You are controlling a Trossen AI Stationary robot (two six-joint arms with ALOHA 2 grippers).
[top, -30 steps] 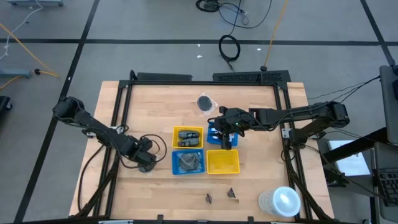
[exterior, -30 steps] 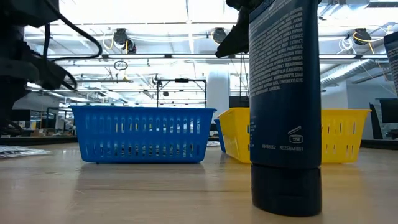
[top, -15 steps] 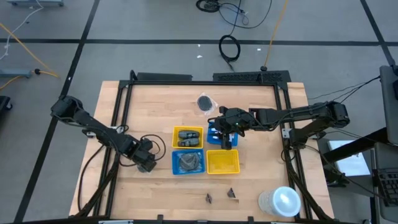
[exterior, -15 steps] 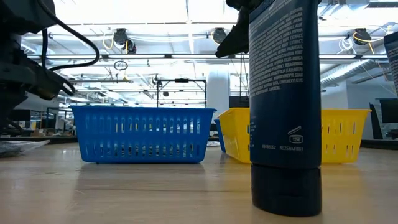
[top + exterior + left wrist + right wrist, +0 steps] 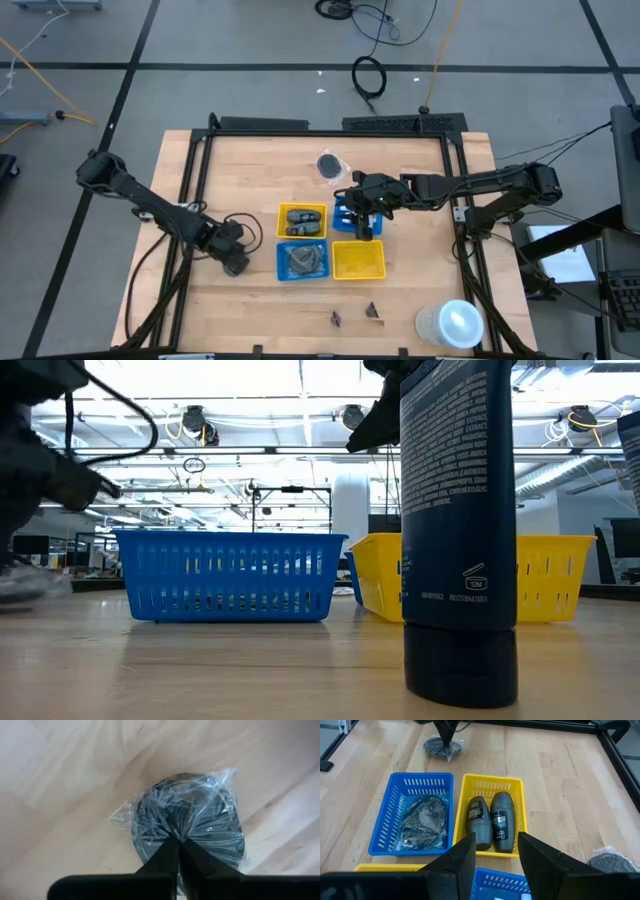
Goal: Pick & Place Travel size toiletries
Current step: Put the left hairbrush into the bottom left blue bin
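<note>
The white tubes are mostly hidden; only a white bit (image 5: 522, 895) shows in the small blue basket (image 5: 343, 215) under my right gripper (image 5: 366, 232). That gripper hangs open over this basket, and its two fingers stand apart in its wrist view (image 5: 495, 851). My left gripper (image 5: 233, 263) is at the table's left, shut on a clear plastic bag with a dark round coil inside (image 5: 187, 827). The bag also shows far off in the right wrist view (image 5: 442, 747). My left gripper pinches the crumpled top of the clear bag (image 5: 176, 831) between its two shut fingers. It comes from above, pointing down. The bag with the dark coil lies below the fingers, on the bare wood.
A yellow basket (image 5: 302, 220) holds two dark bottles (image 5: 490, 822). A blue basket (image 5: 302, 260) holds a bagged dark thing. Another yellow basket (image 5: 358, 260) stands beside it. Another bagged coil (image 5: 330, 166) lies at the far side. A dark bottle (image 5: 458, 530) stands before the low camera.
My left gripper has closed on the bag. The bag is still on the tabletop. My right gripper has kept still.
</note>
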